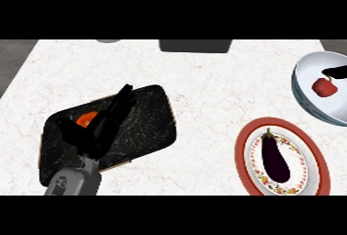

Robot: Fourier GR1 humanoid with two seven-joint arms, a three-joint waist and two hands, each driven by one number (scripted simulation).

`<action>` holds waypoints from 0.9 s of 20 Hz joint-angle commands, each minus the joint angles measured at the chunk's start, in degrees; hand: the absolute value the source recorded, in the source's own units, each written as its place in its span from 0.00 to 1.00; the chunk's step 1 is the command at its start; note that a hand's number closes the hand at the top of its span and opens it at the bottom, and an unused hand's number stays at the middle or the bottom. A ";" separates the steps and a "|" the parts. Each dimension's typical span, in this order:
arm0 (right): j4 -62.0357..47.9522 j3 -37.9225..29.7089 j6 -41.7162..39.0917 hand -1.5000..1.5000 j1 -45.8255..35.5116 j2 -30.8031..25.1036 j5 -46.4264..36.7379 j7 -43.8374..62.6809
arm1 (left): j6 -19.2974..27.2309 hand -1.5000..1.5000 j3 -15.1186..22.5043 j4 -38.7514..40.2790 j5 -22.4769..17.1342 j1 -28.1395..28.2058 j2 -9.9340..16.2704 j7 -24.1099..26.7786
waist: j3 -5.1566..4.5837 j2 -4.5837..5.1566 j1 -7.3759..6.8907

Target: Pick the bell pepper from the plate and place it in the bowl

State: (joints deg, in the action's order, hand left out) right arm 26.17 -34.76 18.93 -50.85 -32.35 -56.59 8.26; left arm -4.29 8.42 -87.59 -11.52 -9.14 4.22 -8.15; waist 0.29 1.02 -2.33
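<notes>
A white marbled counter (203,92) is lying under me. The red bell pepper (325,87) is sitting inside the pale bowl (305,94) at the far right, and only my right hand's dark fingertips (337,71) are showing just above it at the edge, so I cannot tell its state. My left hand (102,124) is resting with straight fingers over a dark tray (146,124), partly covering something orange (86,118). An eggplant (275,158) is lying on the red-rimmed plate (245,151).
</notes>
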 commanded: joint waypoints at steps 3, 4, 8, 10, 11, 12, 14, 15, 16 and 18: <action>6.57 -10.24 8.82 0.00 -0.01 4.96 14.54 -16.77 | 0.84 0.50 -1.28 1.46 0.39 0.35 0.15 0.85 | 0.03 -0.70 2.02; 7.84 -11.88 7.37 0.00 0.91 3.95 17.30 -20.61 | 0.72 0.50 -1.17 1.43 0.14 1.37 -0.27 1.66 | -0.01 -0.88 2.47; 16.27 -12.96 1.39 0.00 2.30 8.61 24.63 -27.21 | 0.78 0.50 -1.67 0.79 -0.09 2.20 0.55 -0.09 | -0.28 -1.94 4.16; 22.86 -12.41 -1.42 0.00 6.68 10.92 26.75 -28.20 | 0.03 0.50 -2.39 -1.95 -0.73 3.41 2.19 -1.25 | -0.35 -2.27 4.63; 25.45 -13.39 -3.45 0.00 9.11 12.37 29.25 -30.02 | 1.61 0.50 -2.30 -0.03 0.17 2.74 0.76 -0.28 | -0.36 -2.44 5.76; 28.92 -12.96 -3.63 0.00 11.06 15.51 30.18 -29.02 | 0.59 0.50 -2.33 -0.34 -0.35 4.49 0.97 0.99 | -0.40 -2.41 5.42; 35.49 -12.96 -7.56 0.00 14.00 16.26 32.59 -28.93 | 0.09 0.50 -4.19 -0.63 -1.46 3.32 2.66 -0.70 | -0.45 -2.81 6.70; 38.44 -12.44 -7.32 0.00 17.80 19.67 32.94 -31.03 | 1.88 0.50 -2.75 -0.62 -0.23 4.82 0.50 0.34 | -0.45 -2.91 7.03; 42.57 -10.92 -8.82 0.00 18.61 20.23 32.32 -28.58 | 1.72 0.50 -3.56 -0.15 -0.34 3.96 1.09 0.56 | -0.54 -3.02 7.41; 48.44 -9.31 -9.80 0.00 23.00 24.97 33.01 -30.61 | 1.00 0.50 -4.98 0.12 -1.69 3.49 2.01 -0.19 | -0.58 -3.19 8.22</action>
State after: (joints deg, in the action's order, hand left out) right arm 63.85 -45.96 12.19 -34.63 -13.57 -25.65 -20.61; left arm -3.19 4.79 -88.23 -12.45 -5.40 5.83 -8.45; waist -0.18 -1.81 4.35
